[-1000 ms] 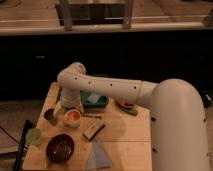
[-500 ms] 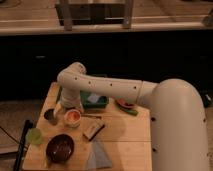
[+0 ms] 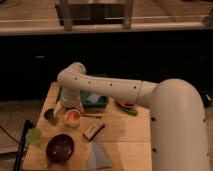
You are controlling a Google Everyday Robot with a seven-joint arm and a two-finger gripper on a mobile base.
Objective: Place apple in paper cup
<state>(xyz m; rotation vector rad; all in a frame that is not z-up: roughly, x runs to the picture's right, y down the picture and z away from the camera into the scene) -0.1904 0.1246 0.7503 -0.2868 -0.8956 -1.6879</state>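
Seen from the room: one white robot arm reaches from the right across a wooden worktop crowded with small kitchen things.

At the far left, one black stand rises beside the worktop's edge. Near the front left corner sits one pale green cup, and just right of it is one dark brown bowl, round and open side up. Behind these two stands one small grey metal cup. Just beside that is one white paper cup, which makes three cups in all.

The one apple, orange-red, lies inside the paper cup, its top showing within the rim. The gripper hangs at the left end of the arm, just behind the paper cup's back rim and slightly above it. Its fingers are apart and it is holding nothing.

Farther right, one green tray lies at the back of the worktop, partly covered by the arm, with something pale in it that cannot be made out. In front of the tray, one brown bar lies at a slant, well apart from the cups. One grey cloth is spread at the front edge. Rightmost is one flat red-and-green piece, lying just under the arm's thick forearm.
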